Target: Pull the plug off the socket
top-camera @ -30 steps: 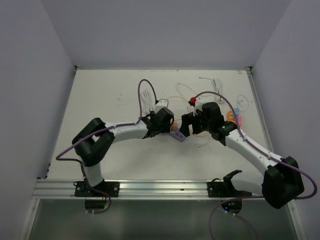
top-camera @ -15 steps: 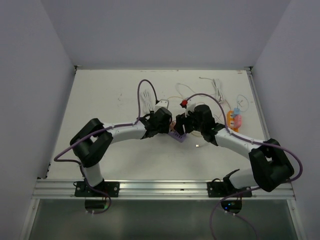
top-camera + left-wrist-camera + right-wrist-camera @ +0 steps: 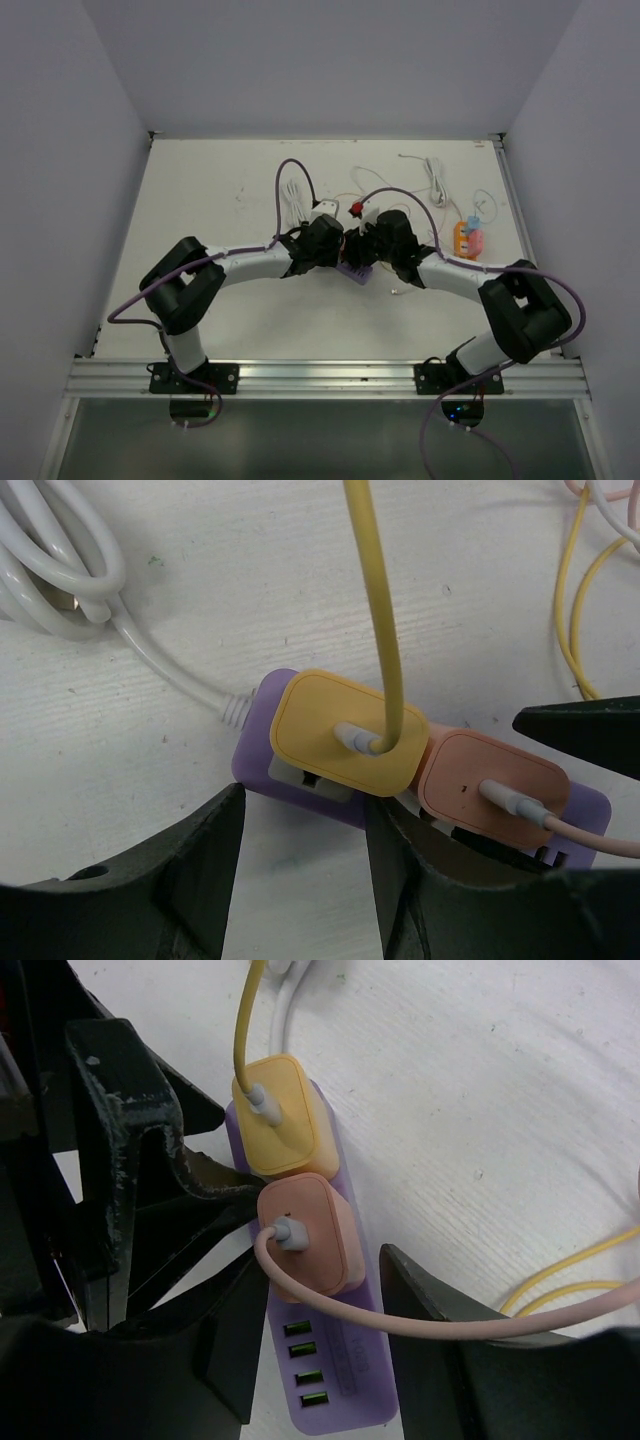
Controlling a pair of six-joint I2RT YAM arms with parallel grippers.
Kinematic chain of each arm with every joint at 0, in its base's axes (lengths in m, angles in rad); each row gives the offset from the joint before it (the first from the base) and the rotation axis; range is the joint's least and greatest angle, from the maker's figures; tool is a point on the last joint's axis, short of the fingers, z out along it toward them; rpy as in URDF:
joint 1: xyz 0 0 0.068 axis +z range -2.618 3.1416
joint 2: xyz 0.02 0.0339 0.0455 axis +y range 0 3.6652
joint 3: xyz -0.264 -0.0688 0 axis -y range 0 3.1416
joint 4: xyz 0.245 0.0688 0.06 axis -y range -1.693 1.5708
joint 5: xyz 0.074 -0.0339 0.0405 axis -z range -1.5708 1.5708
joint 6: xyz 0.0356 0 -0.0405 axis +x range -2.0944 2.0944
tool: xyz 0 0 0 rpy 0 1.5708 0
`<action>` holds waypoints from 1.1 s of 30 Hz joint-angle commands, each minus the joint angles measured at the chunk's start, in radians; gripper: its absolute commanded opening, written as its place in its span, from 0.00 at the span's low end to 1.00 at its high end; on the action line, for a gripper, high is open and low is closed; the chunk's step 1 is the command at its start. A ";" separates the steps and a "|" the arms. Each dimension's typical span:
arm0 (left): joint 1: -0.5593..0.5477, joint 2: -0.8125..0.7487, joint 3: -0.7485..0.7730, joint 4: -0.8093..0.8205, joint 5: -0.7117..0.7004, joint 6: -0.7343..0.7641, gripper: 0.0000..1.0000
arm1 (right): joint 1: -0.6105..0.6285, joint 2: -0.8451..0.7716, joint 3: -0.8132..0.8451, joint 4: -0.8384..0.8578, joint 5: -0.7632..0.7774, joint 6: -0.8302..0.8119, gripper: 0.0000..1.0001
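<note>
A purple socket strip (image 3: 356, 271) lies mid-table, also in the left wrist view (image 3: 262, 742) and right wrist view (image 3: 340, 1380). A yellow plug (image 3: 345, 730) (image 3: 285, 1120) and a pink plug (image 3: 490, 780) (image 3: 305, 1235) sit in it side by side. My right gripper (image 3: 362, 252) (image 3: 322, 1295) is open, its fingers (image 3: 440, 1340) on either side of the strip at the pink plug. My left gripper (image 3: 338, 252) (image 3: 300, 865) is open at the strip's side by the yellow plug. Its right finger (image 3: 420, 880) lies against the strip under the yellow plug's right edge.
A coiled white cable (image 3: 50, 560) (image 3: 295, 200) runs from the strip's end. Loose yellow cable (image 3: 575, 600) and pink cable (image 3: 520, 1325) trail right. An orange and pink object (image 3: 468, 238) lies at the right. Another white cable (image 3: 435, 180) lies at the back.
My right arm has swung left, bringing its open gripper from beside the strip to over it at the pink plug. The left gripper has stayed at the strip.
</note>
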 commanded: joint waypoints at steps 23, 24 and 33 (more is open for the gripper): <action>0.022 0.096 -0.017 -0.180 0.051 0.046 0.52 | 0.032 -0.125 -0.015 0.176 0.042 0.034 0.00; 0.022 0.096 -0.017 -0.180 0.051 0.045 0.52 | 0.032 -0.131 -0.022 0.171 0.058 0.031 0.00; 0.065 0.089 -0.026 -0.206 0.045 0.028 0.52 | 0.030 -0.313 -0.047 -0.047 0.166 -0.007 0.00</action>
